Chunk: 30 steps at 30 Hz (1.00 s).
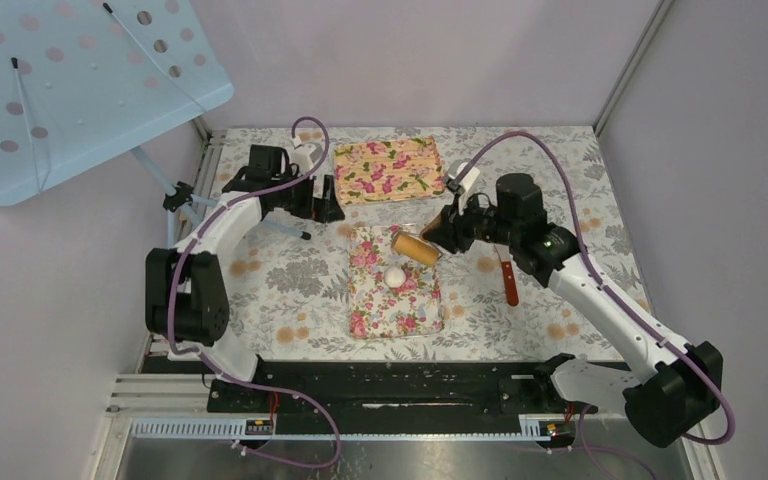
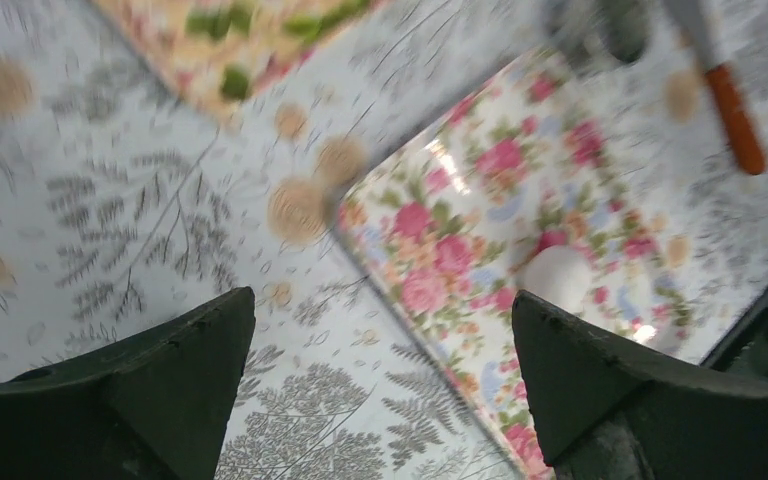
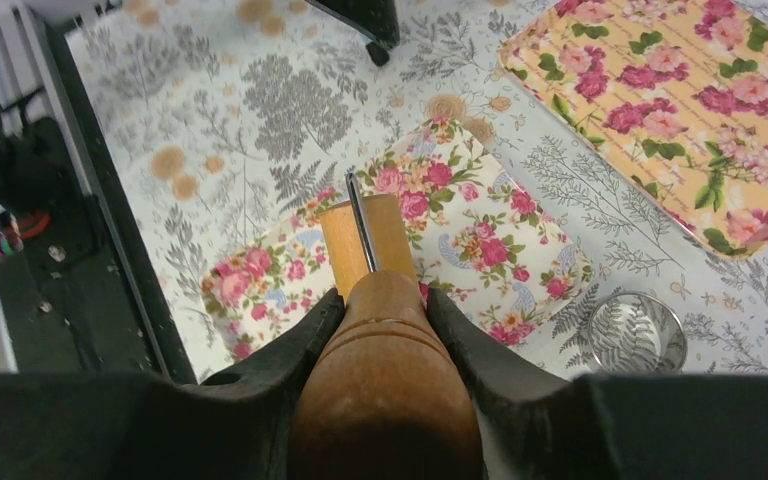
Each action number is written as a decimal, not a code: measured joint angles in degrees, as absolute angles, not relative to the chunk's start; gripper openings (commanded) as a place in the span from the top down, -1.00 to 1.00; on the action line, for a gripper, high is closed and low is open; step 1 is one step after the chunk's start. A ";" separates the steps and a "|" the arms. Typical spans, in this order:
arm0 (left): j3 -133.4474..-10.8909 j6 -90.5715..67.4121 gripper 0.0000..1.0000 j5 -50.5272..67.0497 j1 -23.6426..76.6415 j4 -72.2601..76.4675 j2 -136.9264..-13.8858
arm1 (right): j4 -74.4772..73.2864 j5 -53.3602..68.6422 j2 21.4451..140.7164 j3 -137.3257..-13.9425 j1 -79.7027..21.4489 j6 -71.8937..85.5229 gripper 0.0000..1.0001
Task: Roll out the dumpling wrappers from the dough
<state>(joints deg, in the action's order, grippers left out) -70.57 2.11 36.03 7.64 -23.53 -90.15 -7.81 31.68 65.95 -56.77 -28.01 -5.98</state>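
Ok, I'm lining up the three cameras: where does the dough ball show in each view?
Top external: dough ball near the middle of the rose tray.
Left wrist: right of centre, on the same tray.
Right wrist: not visible; the rolling pin covers part of the tray.
Shared landmark: the rose tray.

The front tray (image 1: 400,318) lies mid-table (image 1: 290,280); the rear tray (image 1: 385,170) lies behind it, apart. The dough (image 1: 394,276) rests on the front tray. The roller (image 1: 415,248), in the right gripper (image 1: 440,238), sits over that tray's far end, behind the dough. The knife (image 1: 508,278) lies right of the front tray. The ring (image 3: 636,333) lies on the table near it.
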 measured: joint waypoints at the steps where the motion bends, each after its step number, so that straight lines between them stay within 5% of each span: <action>1: -69.89 2.55 -0.98 34.63 7.60 -24.16 -92.27 | -8.56 31.03 65.82 -56.60 -28.95 -7.68 1.00; 7: -68.25 3.46 -0.92 29.04 9.67 -25.63 -98.35 | -12.05 27.44 65.84 -55.64 -33.15 -14.94 1.00; 13: -68.16 4.32 -0.62 26.96 14.44 -25.71 -100.53 | -12.60 25.04 66.17 -54.11 -35.64 -18.31 1.00; 23: -70.98 4.40 -0.56 22.11 16.58 -28.60 -107.68 | -10.83 22.96 67.59 -51.09 -36.14 -19.73 1.00; 30: -72.64 3.60 -0.16 16.99 20.40 -30.20 -109.16 | -9.43 19.90 71.26 -51.31 -39.79 -20.18 1.00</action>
